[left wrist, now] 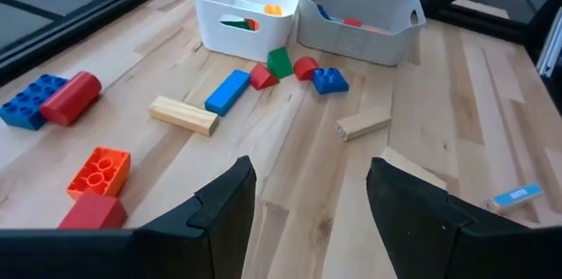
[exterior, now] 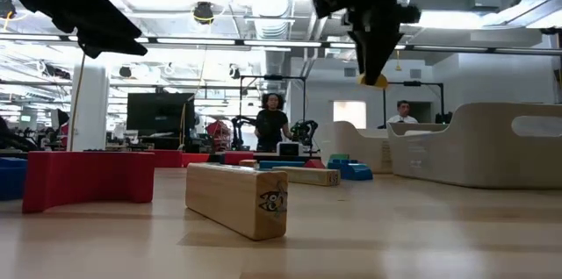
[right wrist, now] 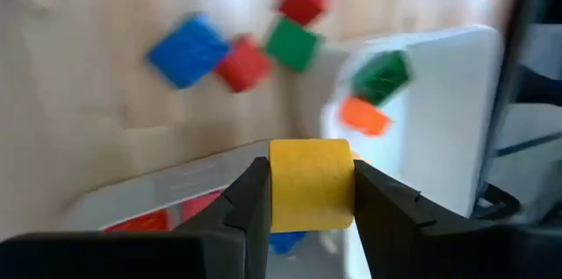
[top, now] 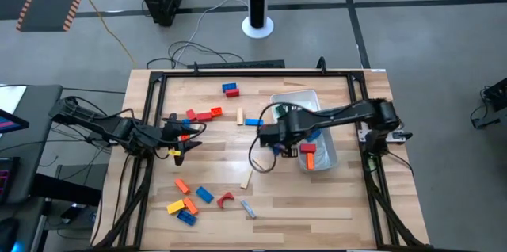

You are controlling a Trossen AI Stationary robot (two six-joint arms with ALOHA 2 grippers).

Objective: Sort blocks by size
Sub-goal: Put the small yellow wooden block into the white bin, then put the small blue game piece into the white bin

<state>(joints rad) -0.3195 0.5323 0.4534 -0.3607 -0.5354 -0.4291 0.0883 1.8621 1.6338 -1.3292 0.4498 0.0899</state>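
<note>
- High view: my right claw hangs at the tubs' left edge. I judge it is lined up there to drop its load by size. The left claw waits well apart, above loose blocks on the table.
- Low view: the right claw points down, a yellow block pinched at its tip, clear of the table. A tan bar lies on the wood below and toward the camera.
- Left wrist view: the left claw is released, nothing between its fingers; a blue bar and green block lie ahead of it, both tubs beyond.
- Right wrist view: the right claw is clenched on the yellow block, gripped by its flat sides so it hangs square. White tub rim sits just beyond the tips; orange and green blocks are already inside.
</note>
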